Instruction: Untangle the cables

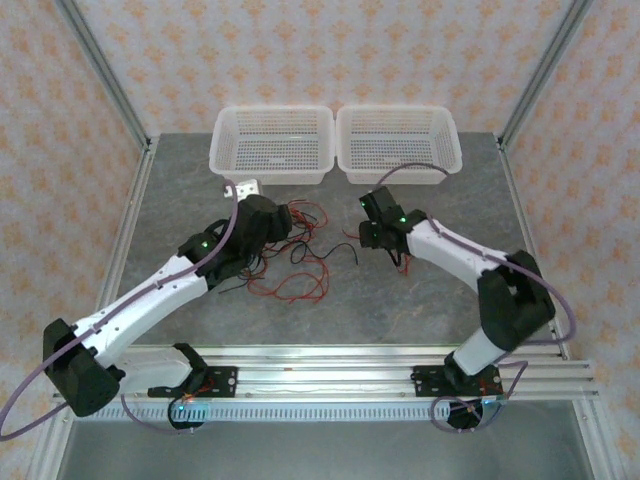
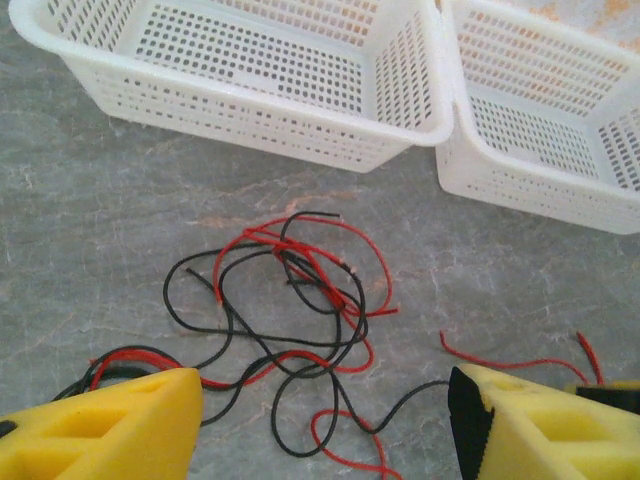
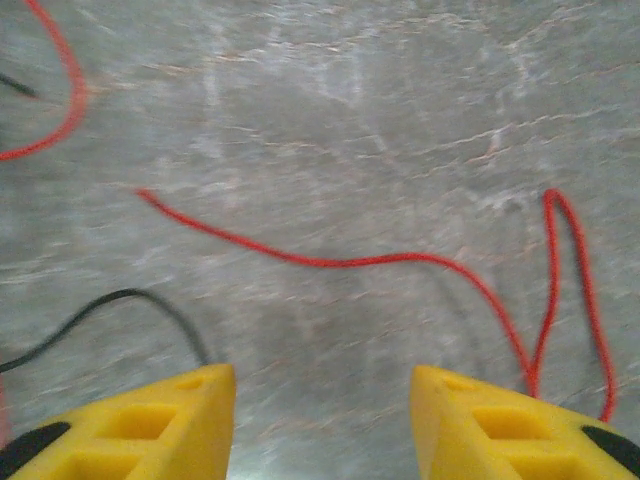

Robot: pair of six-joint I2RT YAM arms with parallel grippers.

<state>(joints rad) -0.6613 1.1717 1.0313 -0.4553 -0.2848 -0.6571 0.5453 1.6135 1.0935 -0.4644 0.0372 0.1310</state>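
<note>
While left claw (image 2: 325, 388) and right claw (image 3: 322, 378) gape empty, cables (image 2: 340, 296) tangled, heap stretched left-to-right.

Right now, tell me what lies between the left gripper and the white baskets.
In the left wrist view, the tangled cables lie on the table between the left gripper and the baskets.

The grey marbled surface (image 1: 420, 290) carries a left basket (image 1: 272, 143) and a right basket (image 1: 397, 140), both white mesh, touching at its far edge. Red and black cables (image 1: 300, 262) sprawl tangled mid-surface. A small pale object (image 1: 243, 188), perhaps a bracket, on the left arm shows near the left basket.
</note>
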